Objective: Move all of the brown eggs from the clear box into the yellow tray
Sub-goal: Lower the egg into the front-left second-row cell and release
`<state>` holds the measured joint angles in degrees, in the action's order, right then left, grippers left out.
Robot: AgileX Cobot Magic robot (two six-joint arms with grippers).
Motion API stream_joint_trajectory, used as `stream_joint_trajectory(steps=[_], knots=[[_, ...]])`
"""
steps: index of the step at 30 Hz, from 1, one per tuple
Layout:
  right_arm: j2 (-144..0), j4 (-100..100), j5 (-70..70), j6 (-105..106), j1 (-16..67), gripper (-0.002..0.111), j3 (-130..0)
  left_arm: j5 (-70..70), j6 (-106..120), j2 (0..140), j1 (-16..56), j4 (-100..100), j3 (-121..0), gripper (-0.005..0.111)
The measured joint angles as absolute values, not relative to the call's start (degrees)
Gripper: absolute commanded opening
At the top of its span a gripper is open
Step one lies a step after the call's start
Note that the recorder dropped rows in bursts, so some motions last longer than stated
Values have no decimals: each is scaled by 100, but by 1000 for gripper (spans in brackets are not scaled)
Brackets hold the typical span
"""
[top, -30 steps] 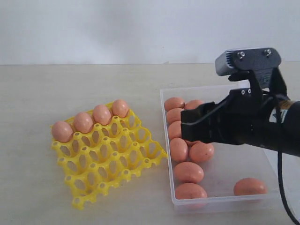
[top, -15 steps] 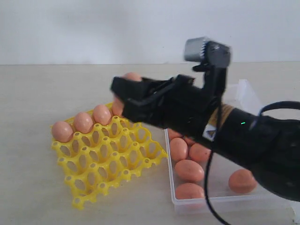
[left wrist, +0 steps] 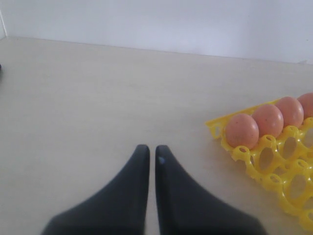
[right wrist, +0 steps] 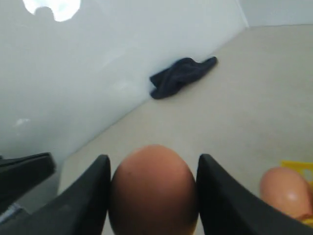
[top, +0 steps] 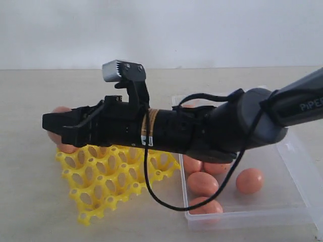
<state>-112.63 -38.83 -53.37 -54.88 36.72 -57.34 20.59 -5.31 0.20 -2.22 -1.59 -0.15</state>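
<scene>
The right gripper (right wrist: 152, 161) is clenched on a brown egg (right wrist: 152, 188); its arm reaches across the yellow tray (top: 116, 176), and the egg hangs over the tray's far left corner, just above the row of eggs (left wrist: 267, 120) seated along the tray's far edge. The clear box (top: 242, 217) lies on the table (top: 30, 101) just right of the tray, with loose eggs (top: 202, 183) inside. The left gripper (left wrist: 148, 152) is over the table, apart from the tray's egg-filled edge, its fingers drawn together with only a sliver between them, holding nothing.
</scene>
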Motion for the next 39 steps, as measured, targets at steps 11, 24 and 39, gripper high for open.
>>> stream_joint_trajectory(steps=[11,24,39], knots=[[-11464,-4218,-2226,-5522,4002,0,-7284,2059,-531,20,-222,-159,-15,4],[-12288,-5165,-2580,-6273,4067,0,-7308,2059,-531,20,-222,-159,-15,4],[-12648,-5139,-2820,-5680,4067,0,-7337,2059,-531,20,-222,-159,-15,4]])
